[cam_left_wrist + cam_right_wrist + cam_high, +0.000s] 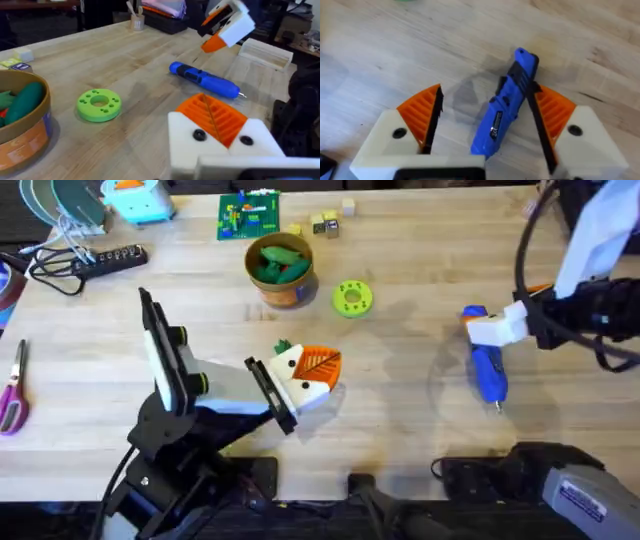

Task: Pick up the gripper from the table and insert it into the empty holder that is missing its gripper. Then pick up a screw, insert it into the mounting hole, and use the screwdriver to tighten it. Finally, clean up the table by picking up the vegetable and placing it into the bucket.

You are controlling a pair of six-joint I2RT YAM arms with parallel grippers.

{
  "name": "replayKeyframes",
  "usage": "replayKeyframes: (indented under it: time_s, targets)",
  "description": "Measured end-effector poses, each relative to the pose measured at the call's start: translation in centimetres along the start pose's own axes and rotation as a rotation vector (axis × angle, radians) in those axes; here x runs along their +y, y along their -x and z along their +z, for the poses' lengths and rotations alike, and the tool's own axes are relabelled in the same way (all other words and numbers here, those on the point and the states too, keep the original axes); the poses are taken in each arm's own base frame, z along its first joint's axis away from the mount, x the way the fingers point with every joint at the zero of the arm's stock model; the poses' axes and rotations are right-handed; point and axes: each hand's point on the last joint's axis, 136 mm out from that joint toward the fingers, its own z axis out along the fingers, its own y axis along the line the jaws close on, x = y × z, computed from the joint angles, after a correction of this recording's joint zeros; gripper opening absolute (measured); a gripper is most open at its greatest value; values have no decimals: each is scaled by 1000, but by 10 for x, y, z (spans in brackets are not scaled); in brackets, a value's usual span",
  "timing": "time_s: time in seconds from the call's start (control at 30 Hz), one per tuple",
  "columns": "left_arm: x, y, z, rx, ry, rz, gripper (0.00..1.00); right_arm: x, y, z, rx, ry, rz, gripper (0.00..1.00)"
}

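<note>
Screwdriver (506, 102) between right gripper (487, 112) pads.

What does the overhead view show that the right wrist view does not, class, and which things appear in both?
Overhead alone: the round orange-brown bucket holding green toy vegetables, the lime-green holed disc, purple-handled scissors and the left gripper.

Right wrist alone: the right gripper's orange ribbed pads face-on, open around the tool.

Both: the blue pen-shaped screwdriver lying on the wooden table, and the right gripper.

Bucket (281, 272) is set left of the disc (352, 298); screwdriver (486, 362) is laid well right of both.
</note>
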Motion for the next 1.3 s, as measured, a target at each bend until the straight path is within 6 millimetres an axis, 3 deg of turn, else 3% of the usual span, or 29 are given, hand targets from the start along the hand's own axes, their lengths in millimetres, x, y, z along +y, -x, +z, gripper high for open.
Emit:
replayKeyframes:
  time_s: [0.3, 0.43, 0.77, 0.93, 1.17, 1.3]
  targets:
    - [0, 0, 0, 0, 0, 0, 15, -13, -15, 35, 141, 15, 50, 994]
    - [0, 0, 0, 0, 0, 0, 15, -30, -20, 53, 178, 2, 108, 992]
    - [0, 0, 0, 0, 0, 0, 15, -45, -59, 95, 369, 43, 232, 992]
    - [0, 0, 0, 0, 0, 0, 15, -50, -66, 107, 405, 38, 242, 992]
    - [0, 0, 0, 0, 0, 0, 15, -56, -61, 112, 391, 17, 256, 986]
    - [0, 0, 0, 0, 0, 0, 15, -59, -62, 112, 395, 6, 258, 844]
